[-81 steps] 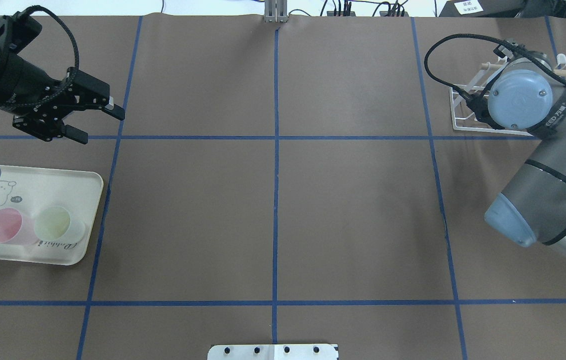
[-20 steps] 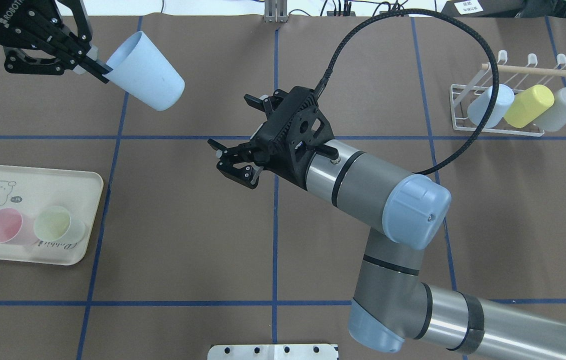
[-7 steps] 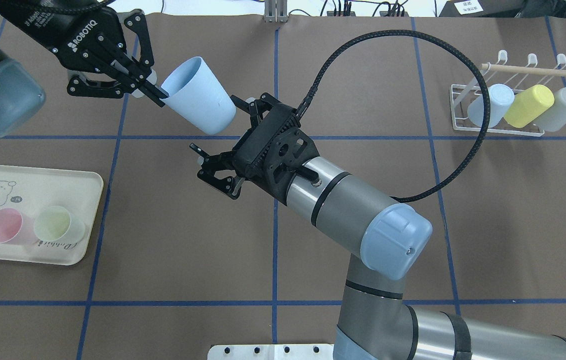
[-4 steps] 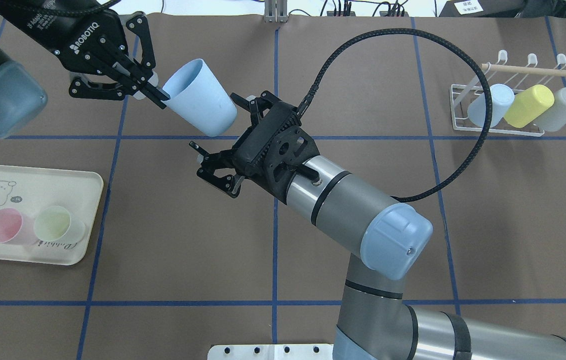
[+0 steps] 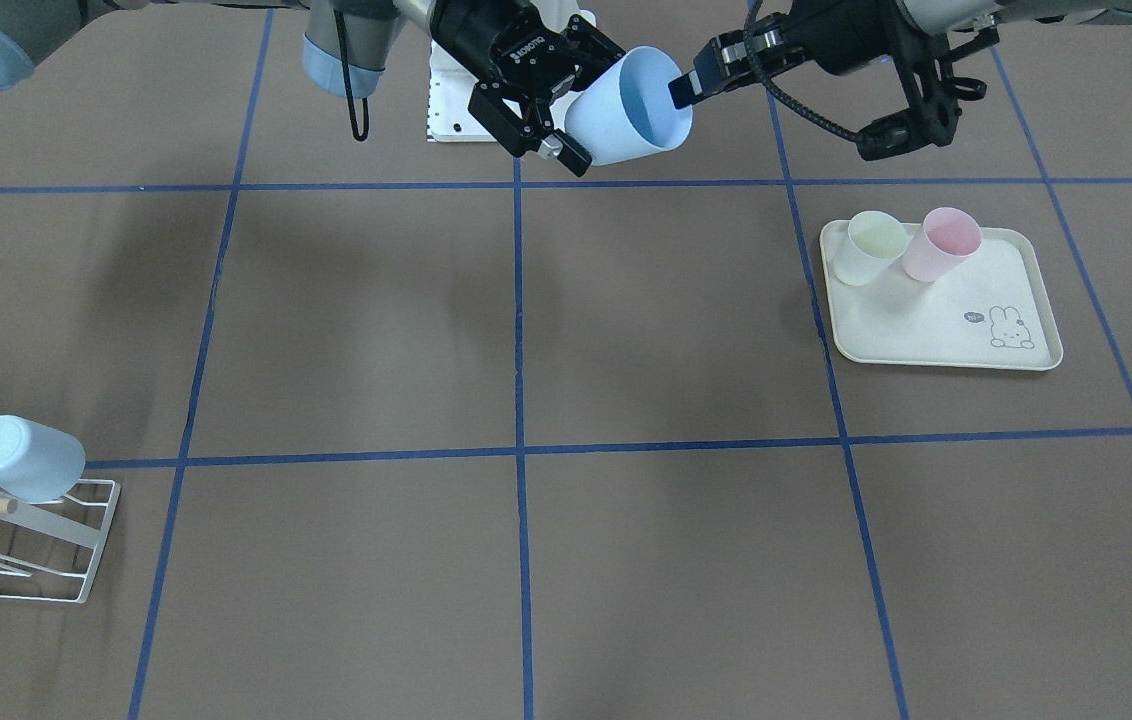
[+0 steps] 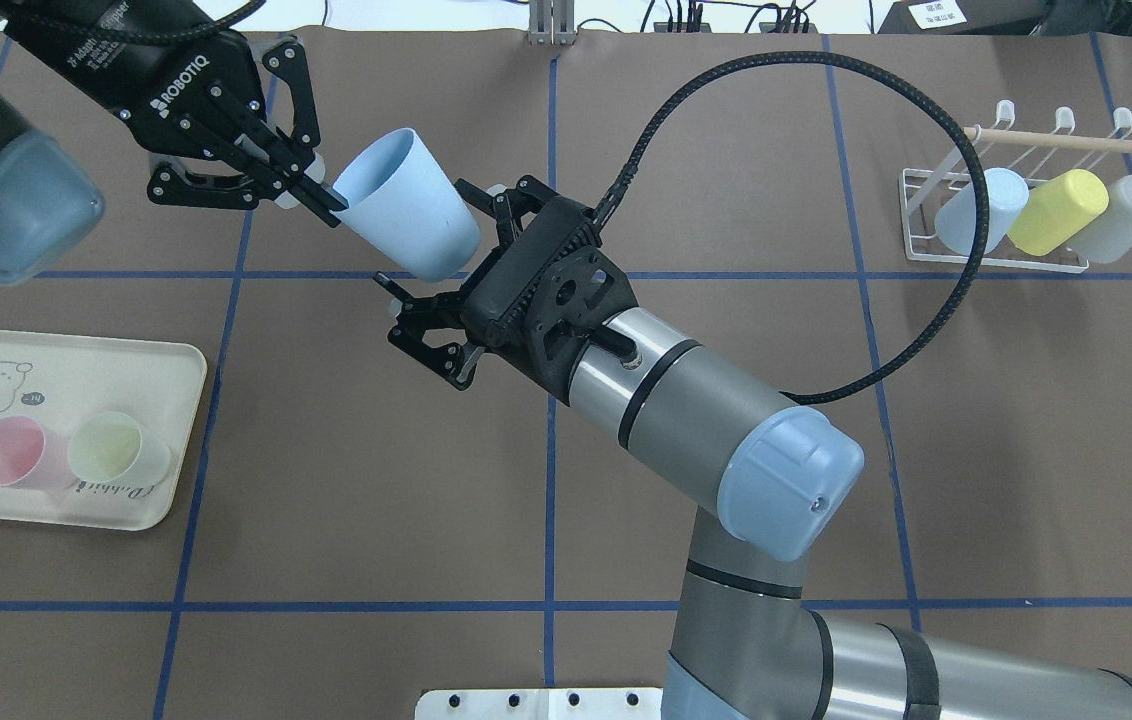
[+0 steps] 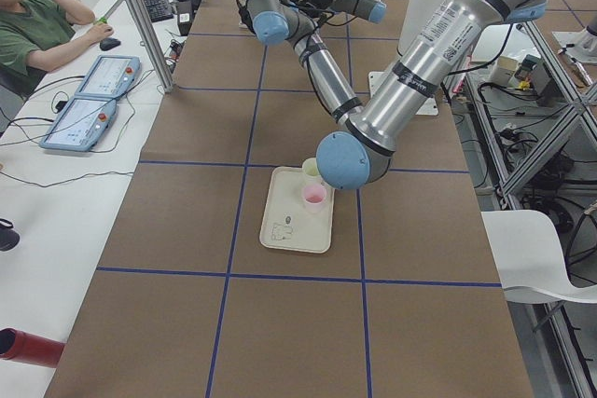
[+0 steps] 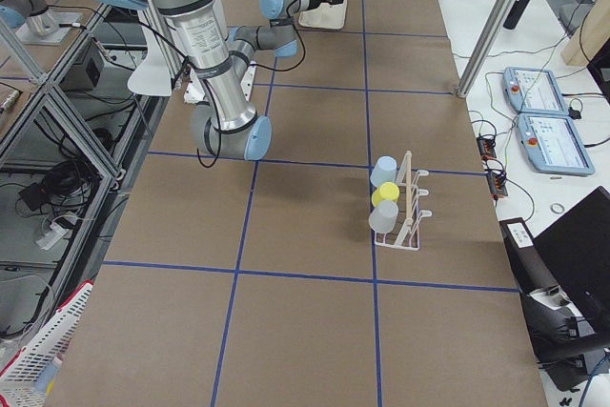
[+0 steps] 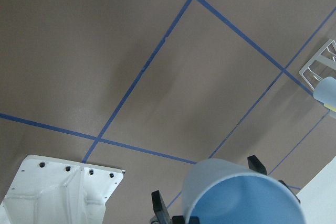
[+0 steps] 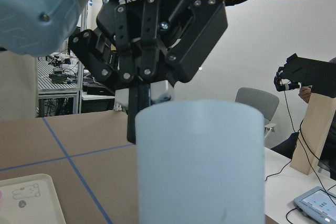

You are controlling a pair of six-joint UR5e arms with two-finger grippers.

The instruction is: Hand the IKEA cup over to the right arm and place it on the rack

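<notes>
- The pale blue plastic cup (image 6: 406, 205) hangs in the air above the table's far middle. It is tilted, with its mouth toward the left arm and its base toward the right arm (image 6: 686, 420).
- The left gripper (image 6: 321, 195) pinches the cup's rim, with one finger inside the mouth and one outside.
- Over the last second the cup has drifted toward the right gripper (image 6: 429, 238), which has edged up to meet it. The cup's base end now lies between that gripper's spread fingers.
- The right fingers have not clamped, and whether they touch the cup's wall cannot be told.
- The handover looks ready for the right gripper to close and then for the left to release.
- The white wire rack with a wooden dowel (image 6: 996, 264) stands well apart on the right, already holding three cups.
</notes>
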